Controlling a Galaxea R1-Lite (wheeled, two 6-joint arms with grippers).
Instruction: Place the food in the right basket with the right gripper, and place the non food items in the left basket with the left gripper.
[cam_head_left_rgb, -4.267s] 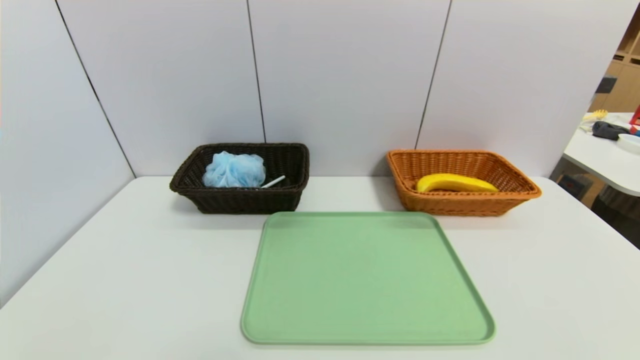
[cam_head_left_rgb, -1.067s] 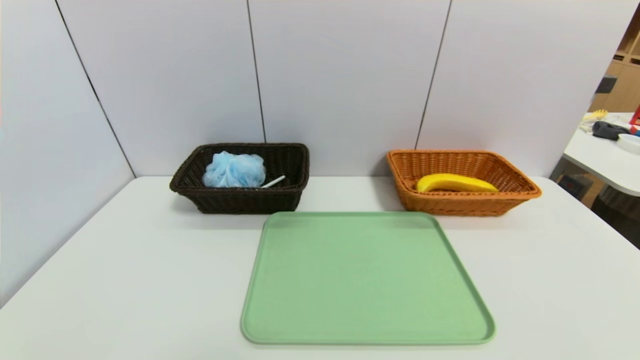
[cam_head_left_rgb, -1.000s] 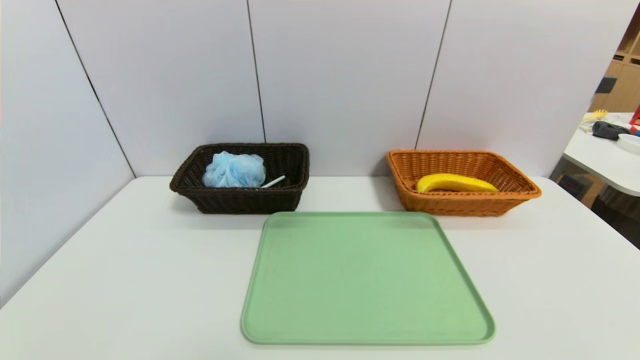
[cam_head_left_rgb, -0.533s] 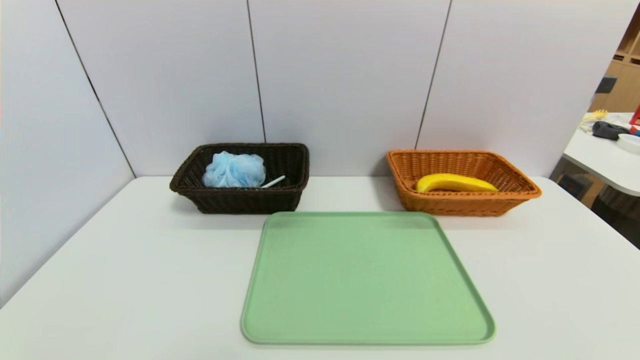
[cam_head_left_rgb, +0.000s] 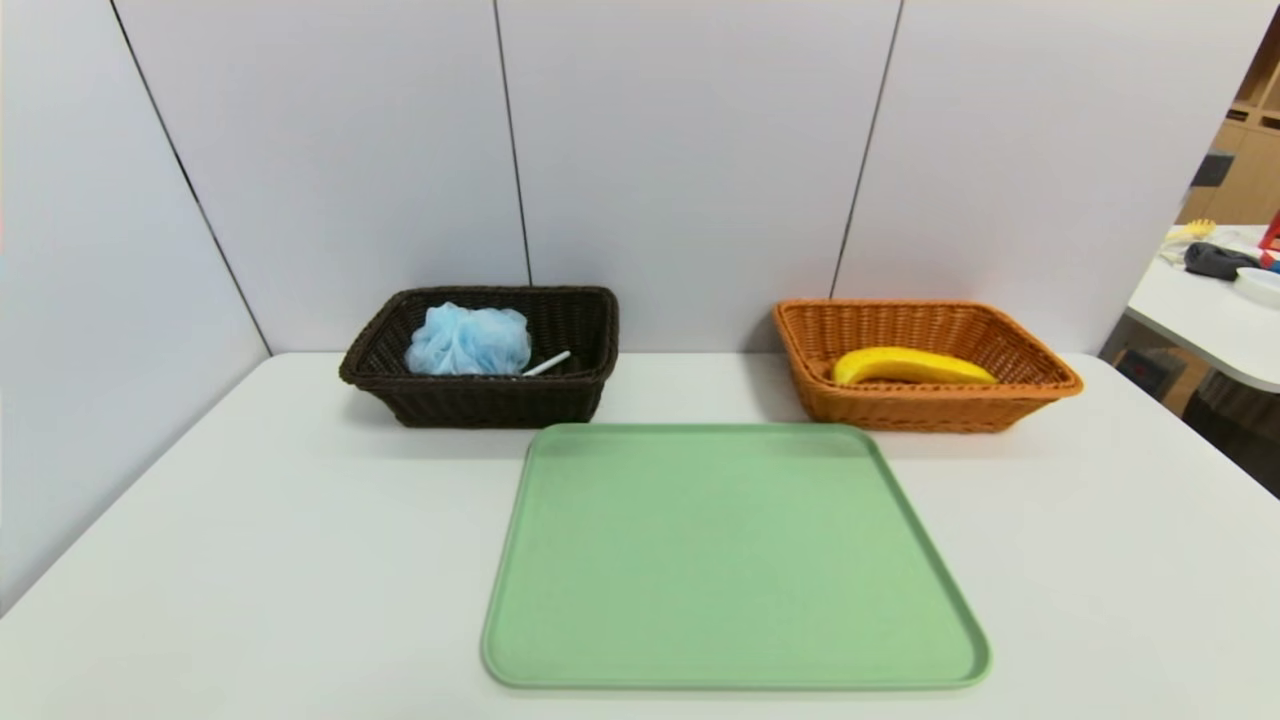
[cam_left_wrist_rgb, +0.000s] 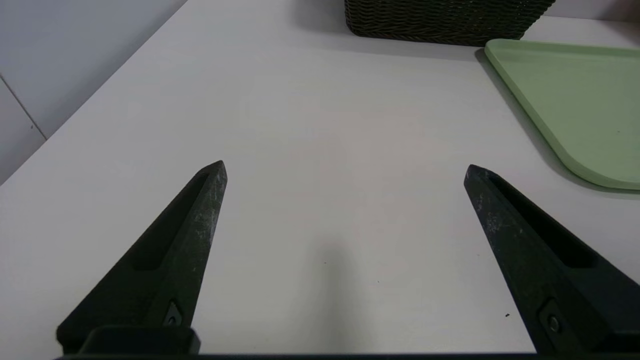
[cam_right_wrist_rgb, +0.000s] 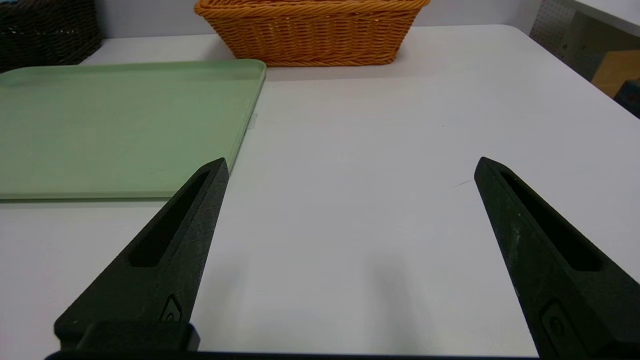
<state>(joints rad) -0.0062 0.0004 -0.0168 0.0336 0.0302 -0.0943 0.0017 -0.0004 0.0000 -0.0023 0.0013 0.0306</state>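
A yellow banana (cam_head_left_rgb: 912, 366) lies inside the orange-tan right basket (cam_head_left_rgb: 1040, 385) at the back right. In the dark brown left basket (cam_head_left_rgb: 480, 405) at the back left sit a light-blue bath pouf (cam_head_left_rgb: 468, 340) and a white pen (cam_head_left_rgb: 547, 363). Neither arm shows in the head view. My left gripper (cam_left_wrist_rgb: 345, 167) hovers open over bare table near the front left, nothing between its fingers; the left basket (cam_left_wrist_rgb: 440, 22) is far ahead. My right gripper (cam_right_wrist_rgb: 350, 162) hovers open over bare table near the front right, holding nothing; the right basket (cam_right_wrist_rgb: 310, 30) is far ahead.
A green tray (cam_head_left_rgb: 600, 660) with nothing on it lies in the middle of the white table (cam_head_left_rgb: 250, 560), between the baskets and me. Grey panel walls close the back and left. Another table (cam_head_left_rgb: 1210, 310) with clutter stands off to the right.
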